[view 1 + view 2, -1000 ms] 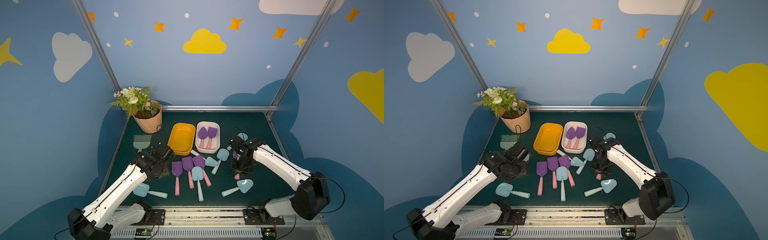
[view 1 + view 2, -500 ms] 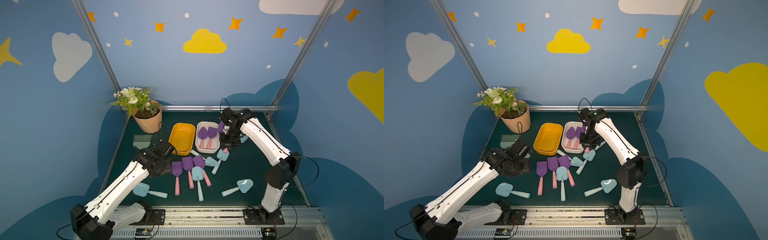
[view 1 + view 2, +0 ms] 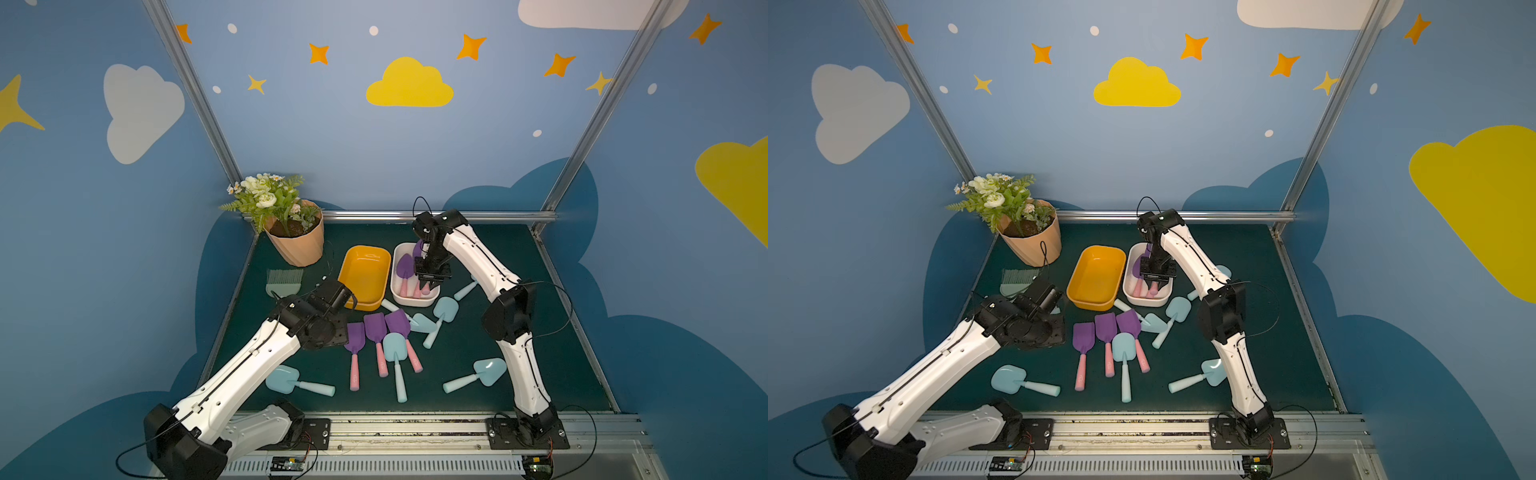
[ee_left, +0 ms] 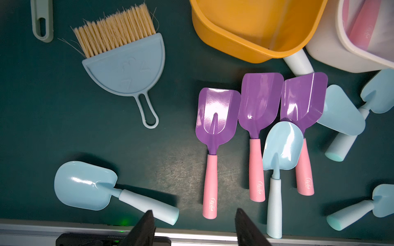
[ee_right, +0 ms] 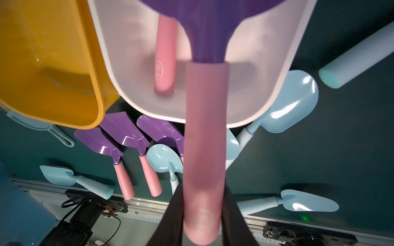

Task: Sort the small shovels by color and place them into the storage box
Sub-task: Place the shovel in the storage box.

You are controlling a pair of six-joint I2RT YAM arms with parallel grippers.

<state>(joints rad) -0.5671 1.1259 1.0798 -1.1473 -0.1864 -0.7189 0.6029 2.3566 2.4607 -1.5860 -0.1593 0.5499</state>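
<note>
Purple shovel (image 5: 205, 127), seemingly light, stiff plastic best gripped by its pink handle, hangs over the white tub (image 5: 266, 64) in the closed right claw (image 5: 202, 210); left claw (image 4: 194, 219) stands half-open, empty

Robot test booth: cloud-painted blue walls (image 3: 374, 158), aluminium frame (image 3: 498, 216).

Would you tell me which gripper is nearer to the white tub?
Right. The right gripper hangs over the white tub, shut on a purple shovel; the left gripper sits on the yellow tub's other side.
</note>
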